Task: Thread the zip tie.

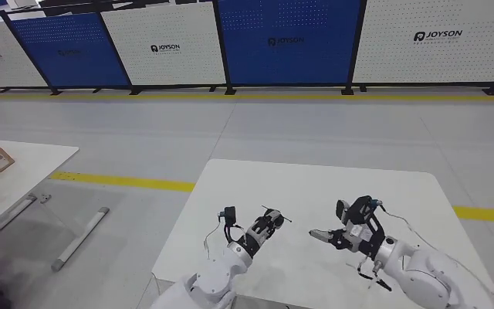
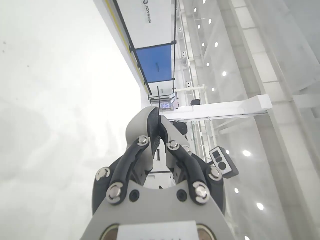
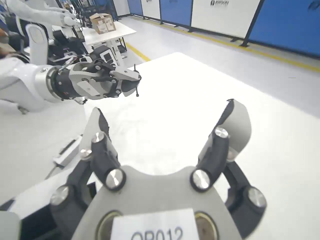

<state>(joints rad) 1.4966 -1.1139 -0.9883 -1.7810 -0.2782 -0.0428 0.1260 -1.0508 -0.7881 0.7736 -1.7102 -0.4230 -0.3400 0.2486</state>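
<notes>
My left claw (image 1: 272, 223), lower centre in the top view, clamps the zip tie (image 3: 137, 91); right claw (image 1: 324, 235) gapes empty. Risk: the thin tie could pivot in my grip and miss its head.

A white table (image 1: 324, 193) is set on a grey floor (image 1: 231, 127) marked with yellow lines (image 1: 123, 181). The far side is closed by blue and white panels (image 1: 285, 42). Ceiling lights (image 2: 224, 73) are lit.
</notes>
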